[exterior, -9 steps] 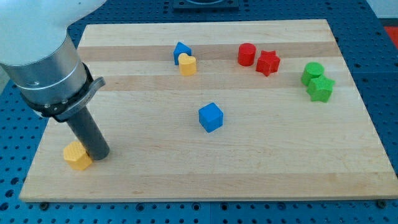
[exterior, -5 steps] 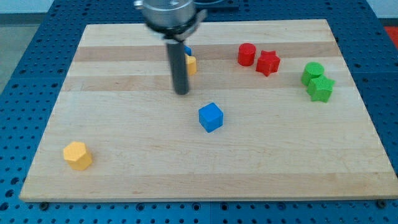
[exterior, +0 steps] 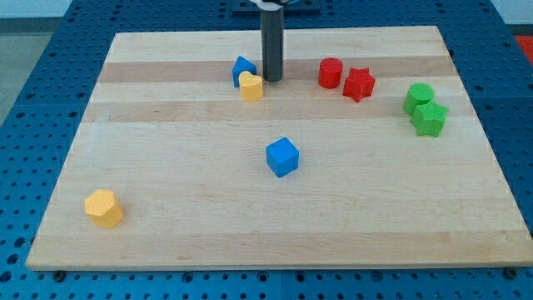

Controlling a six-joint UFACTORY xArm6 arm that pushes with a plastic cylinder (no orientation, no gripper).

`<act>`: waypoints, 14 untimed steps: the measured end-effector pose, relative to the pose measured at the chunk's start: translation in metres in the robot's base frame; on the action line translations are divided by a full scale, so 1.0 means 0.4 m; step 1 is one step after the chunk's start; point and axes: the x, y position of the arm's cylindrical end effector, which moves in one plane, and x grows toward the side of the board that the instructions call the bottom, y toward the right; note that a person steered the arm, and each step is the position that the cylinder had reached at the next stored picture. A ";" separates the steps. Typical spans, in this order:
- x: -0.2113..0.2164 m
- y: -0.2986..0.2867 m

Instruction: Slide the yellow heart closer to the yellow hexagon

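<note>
The yellow heart (exterior: 251,86) lies near the view's top, left of centre, touching a small blue block (exterior: 242,68) just above and left of it. The yellow hexagon (exterior: 104,208) sits far away at the view's bottom left corner of the board. My tip (exterior: 272,79) stands on the board just right of the yellow heart, close beside it; I cannot tell whether it touches. The rod rises straight up out of the view's top.
A blue cube (exterior: 282,157) lies mid-board, below the heart. A red cylinder (exterior: 331,72) and red star (exterior: 359,84) sit right of my tip. A green cylinder (exterior: 419,97) and green star (exterior: 430,119) sit at the right edge of the wooden board (exterior: 166,150).
My rod left the yellow hexagon at the bottom left, crossed the board up and right, and now stands just right of the yellow heart. No block has moved.
</note>
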 end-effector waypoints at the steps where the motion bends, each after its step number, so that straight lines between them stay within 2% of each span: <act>1: 0.026 -0.054; 4: 0.173 -0.183; 8: 0.356 -0.186; 11: 0.434 -0.308; 14: 0.462 -0.388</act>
